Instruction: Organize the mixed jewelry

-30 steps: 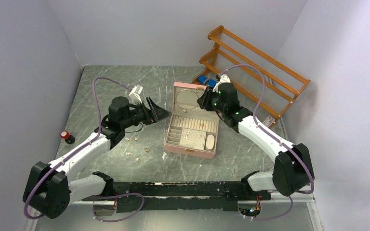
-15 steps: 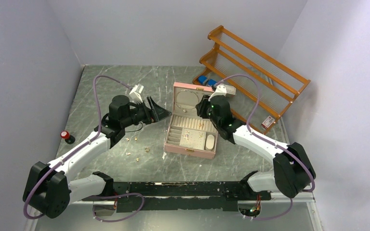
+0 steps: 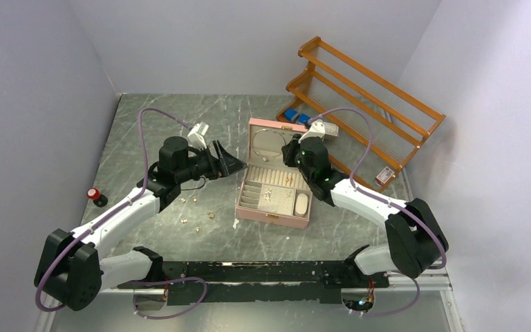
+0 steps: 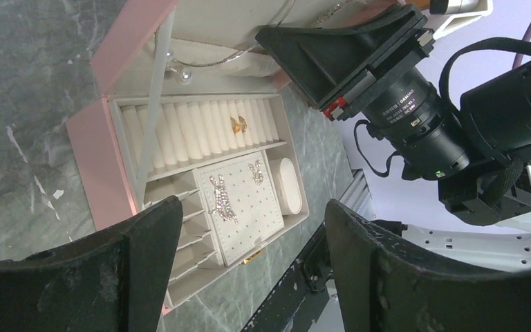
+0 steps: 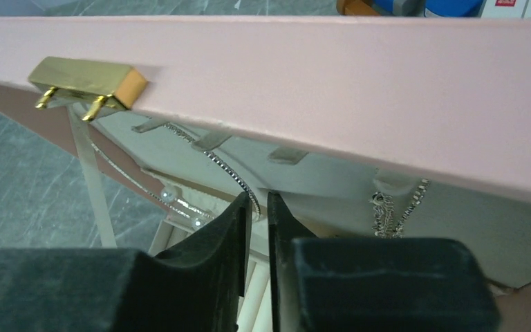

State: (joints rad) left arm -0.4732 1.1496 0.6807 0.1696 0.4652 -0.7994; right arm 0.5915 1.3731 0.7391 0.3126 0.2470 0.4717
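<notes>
Table [image 3: 180,117]: grey-green marble top, everything I'm working with sits on it.
Rack [image 3: 373,90]: orange wooden rack leaning in the far right corner, well apart from the loose bits.
Jewelry box [image 3: 274,214]: pink, in the middle of the table, lid standing open towards the back. It has cream ring rolls, small side slots and a dotted earring panel inside.
Left gripper [image 3: 229,164]: hovering just left of the box with the jaws spread wide and nothing between them.
Right gripper [image 5: 257,204]: up inside the open lid, with the jaws almost pressed together and only a thin slit left.
Wire loop [image 5: 216,160]: silvery, hanging across the inside of the lid. It runs right down to my right fingertips, but honestly I can't tell if it's actually pinched.
Gold rings [image 3: 211,215]: a few tiny ones scattered on the table left of the box, near my left arm.
Gold earrings [image 4: 238,124]: one small pair tucked in the ring rolls.
Sparkly pieces [image 4: 221,197]: lying on the dotted panel.
Red-capped thing [image 3: 95,195]: small, alone at the left edge.
</notes>
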